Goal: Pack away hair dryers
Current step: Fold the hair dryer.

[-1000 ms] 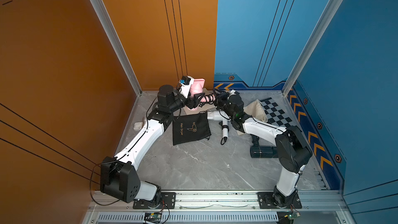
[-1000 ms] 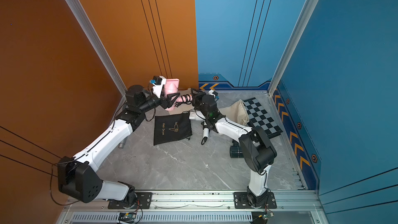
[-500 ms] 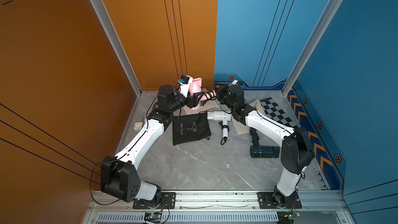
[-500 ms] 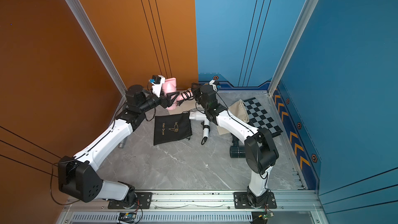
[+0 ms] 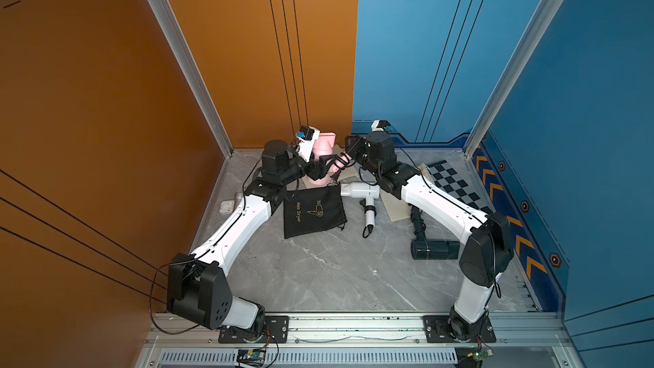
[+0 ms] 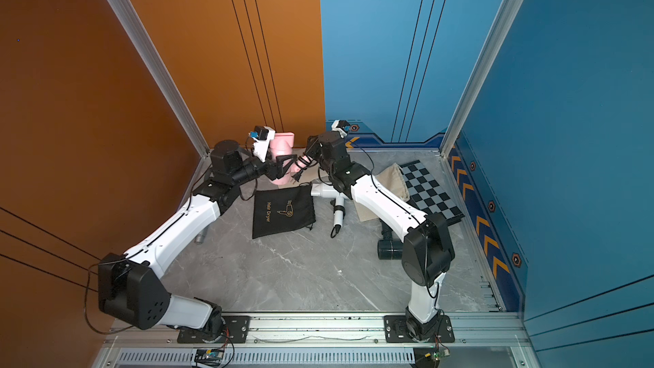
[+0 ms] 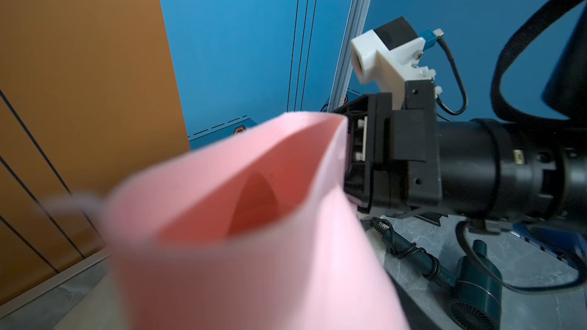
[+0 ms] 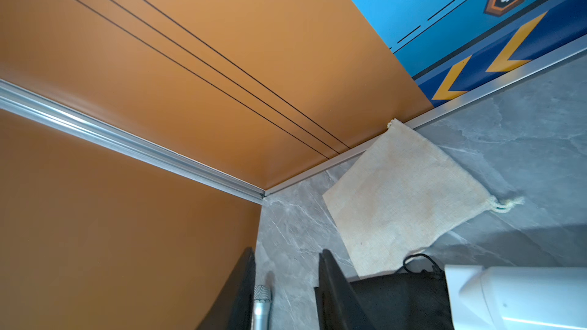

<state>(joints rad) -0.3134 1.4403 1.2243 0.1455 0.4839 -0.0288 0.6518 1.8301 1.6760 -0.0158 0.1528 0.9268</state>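
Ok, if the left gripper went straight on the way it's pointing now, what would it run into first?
Most likely the right gripper. The left gripper, apparently closed around the pink hair dryer, points across at it with only that dryer between them. The depth is hard to judge.

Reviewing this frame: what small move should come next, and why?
Probably open the right pincer to free it for the drawstring edge of the beige pouch. That pincer seems closed on the dryer's handle, while the left pincer also holds the pink hair dryer, which has no opened pouch to go into.
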